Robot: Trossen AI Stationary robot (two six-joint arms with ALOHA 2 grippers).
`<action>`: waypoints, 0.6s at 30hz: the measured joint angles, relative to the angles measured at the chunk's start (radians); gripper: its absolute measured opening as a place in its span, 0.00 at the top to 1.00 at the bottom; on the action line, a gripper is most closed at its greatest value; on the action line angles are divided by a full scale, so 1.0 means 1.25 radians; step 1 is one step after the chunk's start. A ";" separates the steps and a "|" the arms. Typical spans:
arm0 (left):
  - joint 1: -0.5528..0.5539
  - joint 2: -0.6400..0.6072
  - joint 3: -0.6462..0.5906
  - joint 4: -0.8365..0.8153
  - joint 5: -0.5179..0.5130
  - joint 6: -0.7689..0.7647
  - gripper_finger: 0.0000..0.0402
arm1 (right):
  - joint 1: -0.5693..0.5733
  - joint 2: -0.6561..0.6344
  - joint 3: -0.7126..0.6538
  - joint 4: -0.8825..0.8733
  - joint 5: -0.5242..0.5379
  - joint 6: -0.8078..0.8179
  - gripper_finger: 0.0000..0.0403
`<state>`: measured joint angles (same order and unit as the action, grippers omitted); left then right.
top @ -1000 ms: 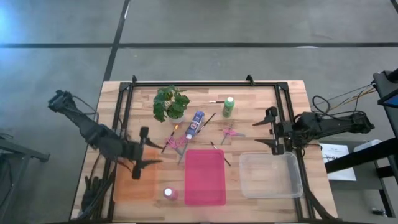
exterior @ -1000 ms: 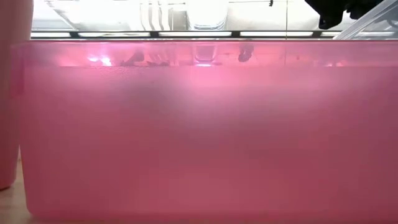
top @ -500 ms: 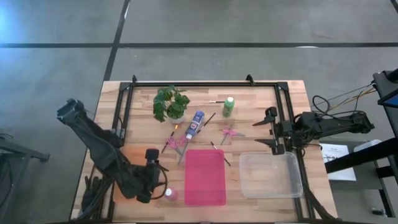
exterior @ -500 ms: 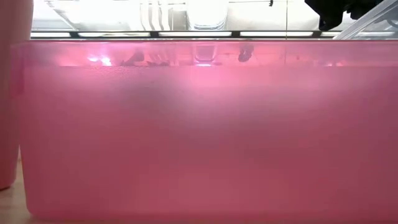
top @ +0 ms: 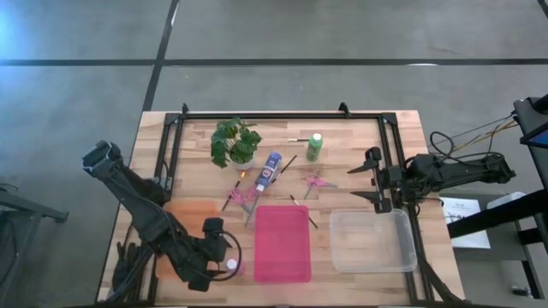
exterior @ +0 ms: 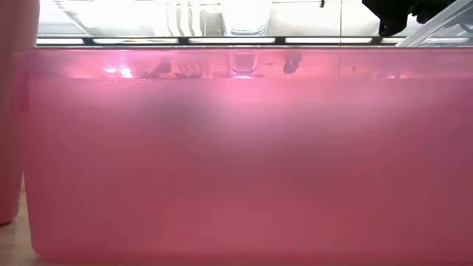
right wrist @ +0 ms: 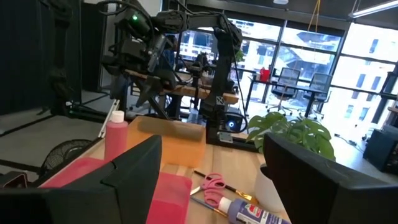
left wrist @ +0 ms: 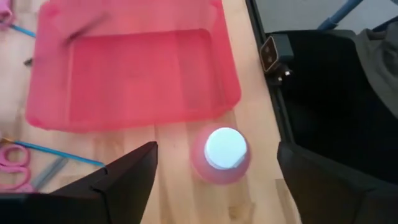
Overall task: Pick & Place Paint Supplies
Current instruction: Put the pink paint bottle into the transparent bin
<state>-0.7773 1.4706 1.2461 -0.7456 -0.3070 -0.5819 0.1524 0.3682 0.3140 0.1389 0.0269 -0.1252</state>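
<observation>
High view: we find nothing binned yet. Left gripper (left wrist: pixel 214 180), jaws wide open, is still above and short of the pink bottle (left wrist: pixel 220 154) beside the pink bin (top: pixel 282 242); right gripper (top: pixel 370 180) waits open.

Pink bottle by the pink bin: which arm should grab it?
Left. The left gripper is open, its fingers still above and short of the pink bottle beside the pink bin. The right gripper waits across the table, beyond the clear bin.
</observation>
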 joint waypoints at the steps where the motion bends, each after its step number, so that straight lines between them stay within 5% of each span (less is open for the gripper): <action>1: 0.000 0.000 0.000 0.000 0.006 -0.003 0.14 | 0.000 0.000 0.000 0.000 0.000 0.000 0.31; 18: -0.050 0.000 -0.150 0.063 0.081 -0.196 0.14 | 0.000 -0.001 0.000 -0.001 -0.007 0.017 0.31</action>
<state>-0.8399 1.4708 1.0586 -0.6670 -0.2054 -0.8274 0.1526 0.3672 0.3138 0.1383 0.0185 -0.1036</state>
